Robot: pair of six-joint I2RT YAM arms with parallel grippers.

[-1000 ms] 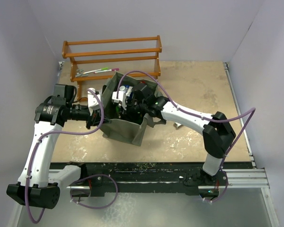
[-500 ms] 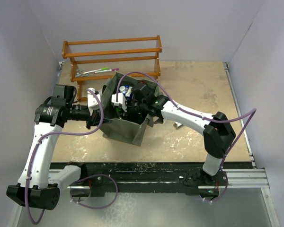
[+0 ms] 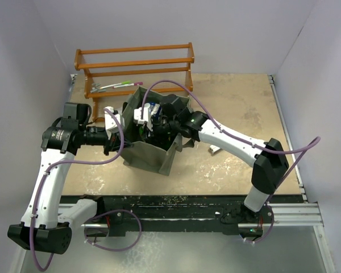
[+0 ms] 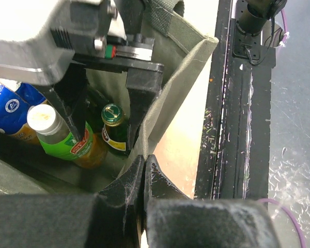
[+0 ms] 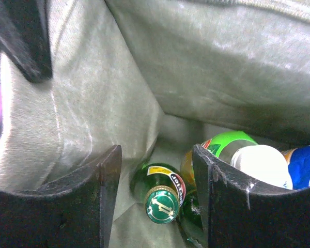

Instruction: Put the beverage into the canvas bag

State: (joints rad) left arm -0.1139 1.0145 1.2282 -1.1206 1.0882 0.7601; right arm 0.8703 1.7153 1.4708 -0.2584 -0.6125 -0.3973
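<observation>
The grey-green canvas bag (image 3: 149, 154) stands open at mid-table. My left gripper (image 4: 143, 161) is shut on its near rim and holds the mouth open; it shows in the top view (image 3: 115, 140) at the bag's left side. My right gripper (image 5: 156, 153) is open inside the bag, and shows in the top view (image 3: 150, 122). A green glass bottle (image 5: 163, 197) with a green cap stands on the bag's floor just beyond its fingers, untouched. The left wrist view also shows this bottle (image 4: 113, 126). A white-capped, green-labelled bottle (image 5: 248, 157) and a blue packet (image 5: 306, 166) lie beside it.
A wooden rack (image 3: 135, 67) with pens on its lower shelf stands behind the bag. A small white object (image 3: 214, 150) lies on the table right of the bag. The black rail (image 4: 237, 129) runs along the near table edge.
My right arm's elbow has swung out to the right and its wrist has shifted slightly over the bag. The left arm and the bag have stayed put.
</observation>
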